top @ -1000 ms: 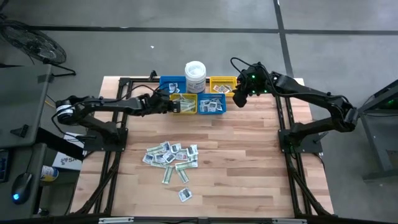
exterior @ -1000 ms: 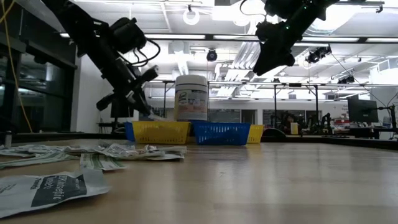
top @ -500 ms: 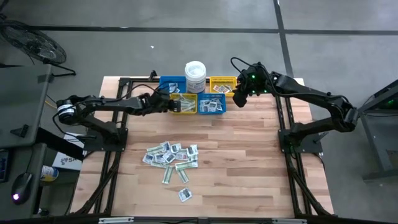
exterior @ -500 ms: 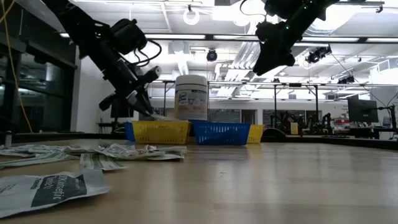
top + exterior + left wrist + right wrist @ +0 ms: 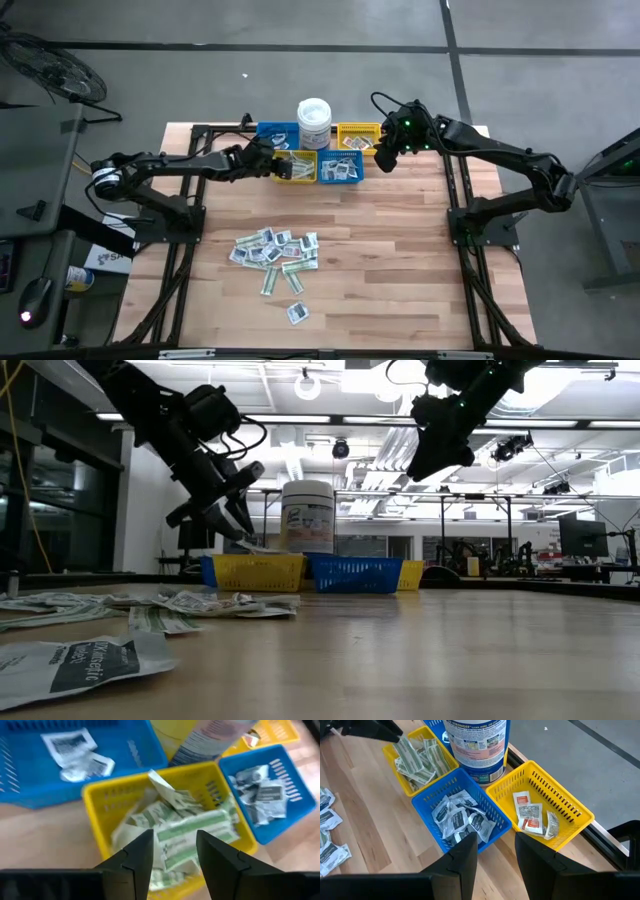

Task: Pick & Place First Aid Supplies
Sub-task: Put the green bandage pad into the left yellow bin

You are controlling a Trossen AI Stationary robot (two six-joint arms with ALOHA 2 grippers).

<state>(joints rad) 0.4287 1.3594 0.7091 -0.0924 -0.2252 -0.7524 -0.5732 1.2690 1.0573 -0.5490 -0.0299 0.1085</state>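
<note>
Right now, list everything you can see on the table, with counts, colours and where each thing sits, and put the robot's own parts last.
Bins: four, two blue and two yellow, clustered at the table's far edge, all holding packets.
Tub: one, white with a lid, standing among the bins.
Green-and-white strips: many, piled in the yellow bin under the left arm.
Loose packets: a couple dozen, white and pale green, scattered mid-table.
Single packet: one, white with dark print, nearest the front edge.
Table: one, light wood.
Left gripper: dark, fingers open, over the strip-filled yellow bin.
Right gripper: dark, fingers apart, empty, raised beside the bins.
</note>
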